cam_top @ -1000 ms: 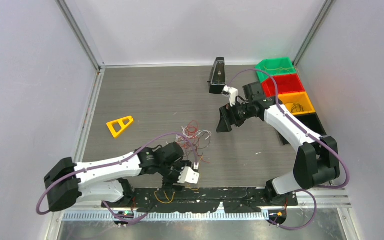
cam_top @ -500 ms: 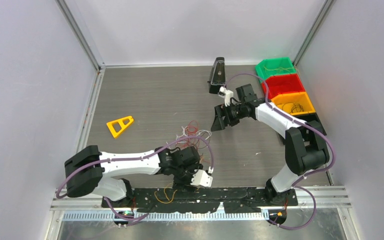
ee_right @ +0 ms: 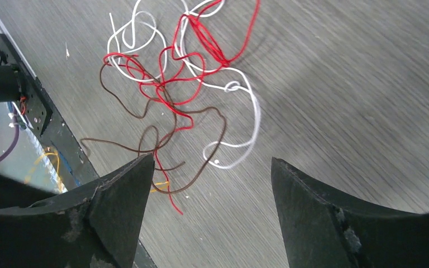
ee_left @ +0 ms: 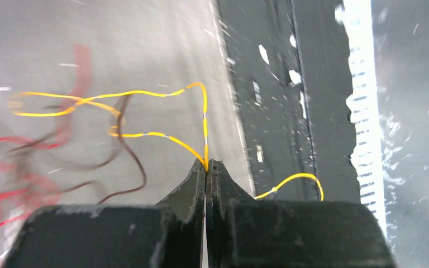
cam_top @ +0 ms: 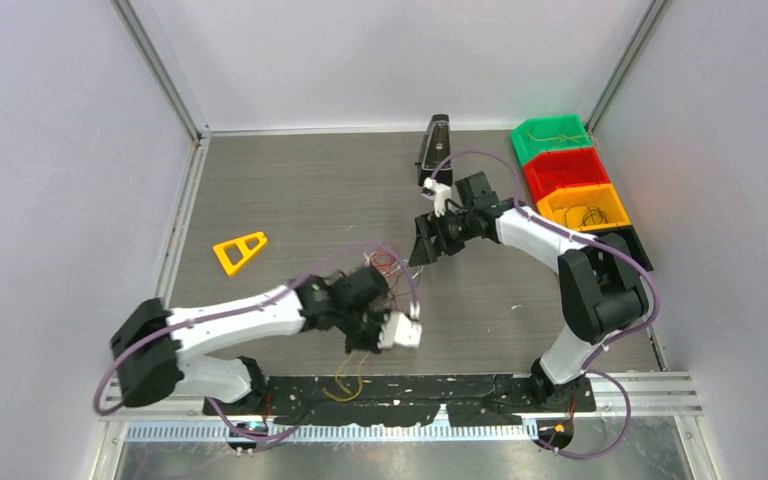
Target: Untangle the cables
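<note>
My left gripper [ee_left: 206, 166] is clamped on a thin yellow wire [ee_left: 205, 139], low centre in its wrist view. The red, white and brown cable tangle [ee_right: 170, 92] lies upper left in the right wrist view, just beyond my wide-spread right gripper [ee_right: 211, 163].

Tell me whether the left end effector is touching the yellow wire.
Touching: left wrist view shows the left end effector shut on the yellow wire.

Illumination was bright, diffuse and overhead; shadows on the table [cam_top: 290, 190] were faint. The left wrist view was motion-blurred, its cables [ee_left: 205, 123] smeared at left. The right wrist view was sharp centrally, streaked toward the right.
</note>
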You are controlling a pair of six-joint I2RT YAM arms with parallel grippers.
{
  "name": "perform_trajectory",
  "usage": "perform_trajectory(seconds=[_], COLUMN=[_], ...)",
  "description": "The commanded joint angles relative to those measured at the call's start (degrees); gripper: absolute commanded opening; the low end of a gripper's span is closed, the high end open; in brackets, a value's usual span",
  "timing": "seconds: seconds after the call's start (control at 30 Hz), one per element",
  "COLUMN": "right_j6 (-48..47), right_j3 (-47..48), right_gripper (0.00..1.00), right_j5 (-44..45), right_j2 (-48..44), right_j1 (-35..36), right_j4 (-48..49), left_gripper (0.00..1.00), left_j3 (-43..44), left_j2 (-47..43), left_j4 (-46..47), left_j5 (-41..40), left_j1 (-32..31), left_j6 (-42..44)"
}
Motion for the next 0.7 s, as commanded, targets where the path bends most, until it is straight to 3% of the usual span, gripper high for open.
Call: perform_trajectory(seconds=[0.0,0.13,0.27,0.37,0.53,0.67], right_j6=[1.08,0.03,-5.33,-10.79,-15.43,-11.18], right_j3=[2.45,5.52,9.34,11.97,16.82,12.81], right_gripper=[0.82,0.82,0.82,0.83,0.83,0.89], right_j5=[0.86,1.67,0.94,0.33,-6.18,-13.31], right_j2=[2.04,3.18,0.06,-2.93,-8.34,-16.58], right_j1=[3.31,3.46,1.08,-1.98,-5.71,-3.97], right_j4=[3.88,1.91,-1.77,-5.5,-13.2,-5.47], left_gripper=[0.0,0.0,0.0,0.0,0.0,0.0], left_j3=[9.61,17.05,23.18,25.25,23.74,19.82], left_j2=[-13.97,-20.65,-19.94,-18.97,-20.53,-21.87], left_j4=[-3.62,-5.99,-7.43,-2.9,7.83,16.54], left_j5=[15.06,27.98,37.07,40.25,39.87,38.25], left_j1=[10.72,20.68,32.06,38.67,41.59,42.55], left_j6=[-0.26,-2.46,-9.72,-17.28,-26.24,-34.29])
